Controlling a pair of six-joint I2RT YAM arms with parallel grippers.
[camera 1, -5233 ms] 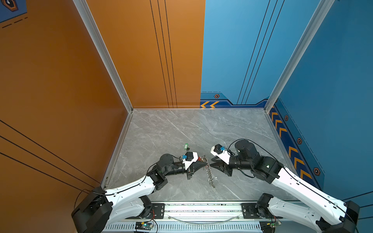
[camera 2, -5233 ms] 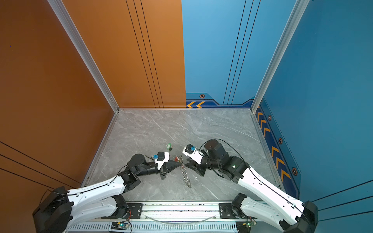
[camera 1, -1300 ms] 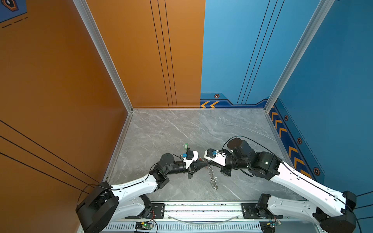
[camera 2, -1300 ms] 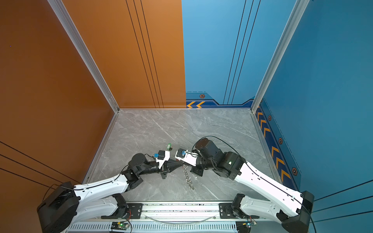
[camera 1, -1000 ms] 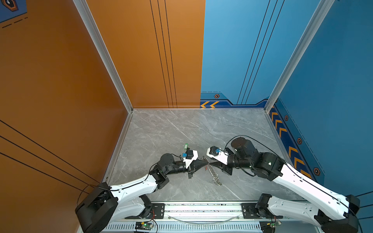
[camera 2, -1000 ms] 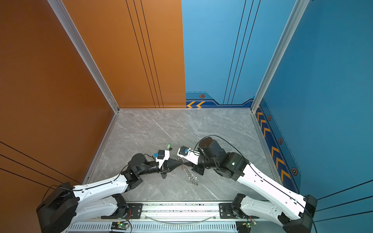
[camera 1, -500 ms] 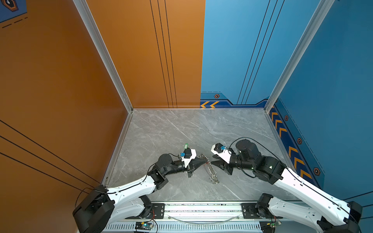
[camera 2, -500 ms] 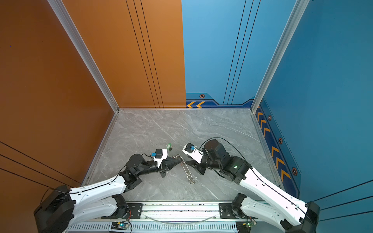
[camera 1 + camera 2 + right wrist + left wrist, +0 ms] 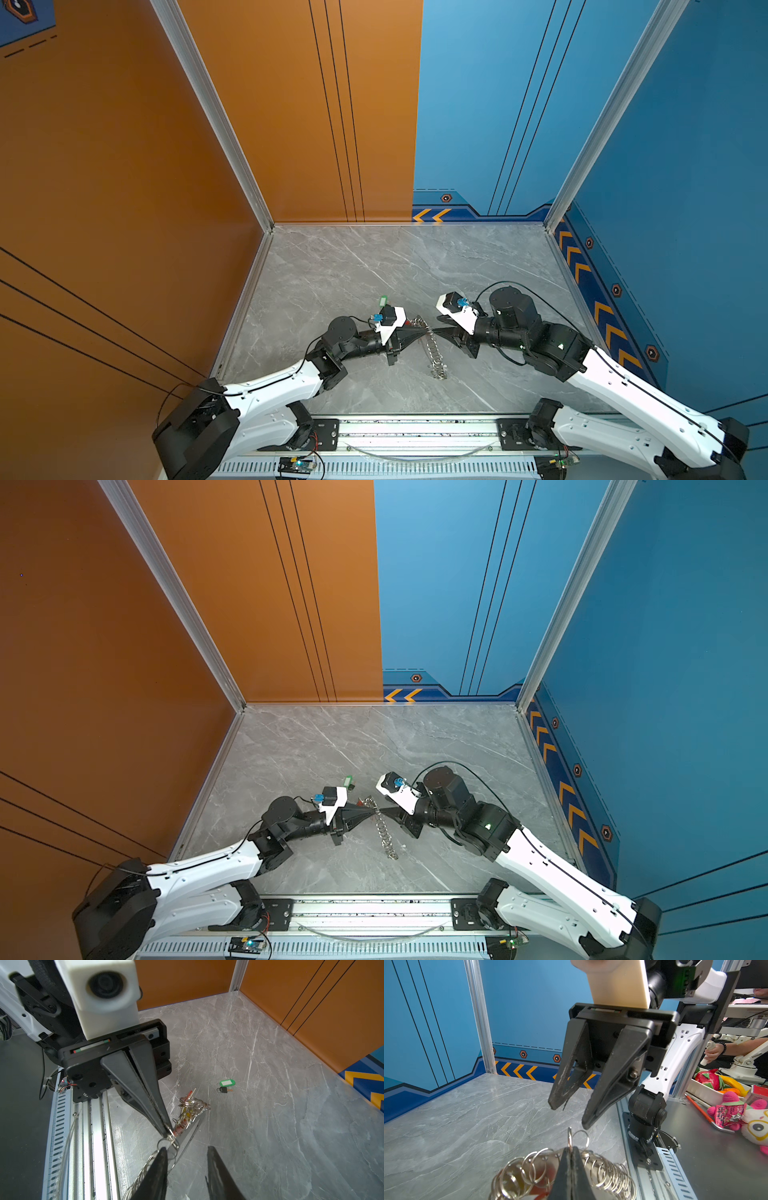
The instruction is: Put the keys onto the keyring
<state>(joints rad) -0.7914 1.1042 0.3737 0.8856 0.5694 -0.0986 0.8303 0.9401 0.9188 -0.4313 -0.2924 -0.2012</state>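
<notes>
Right tool [image 9: 570, 1114] has backed off; left tool [image 9: 168, 1133] still pinches keyring [image 9: 604, 1169].

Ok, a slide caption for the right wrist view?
Shut left gripper pinches the keyring; open right gripper close by.

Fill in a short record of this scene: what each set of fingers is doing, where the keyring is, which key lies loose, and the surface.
left fingers: shut on one wire ring of the keyring
right fingers: open, nothing between them, tips close to the left ones
keyring: held by that ring, between the two arms
loose key: green tag, lying on the table, apart from the keyring
table: grey marble
</notes>
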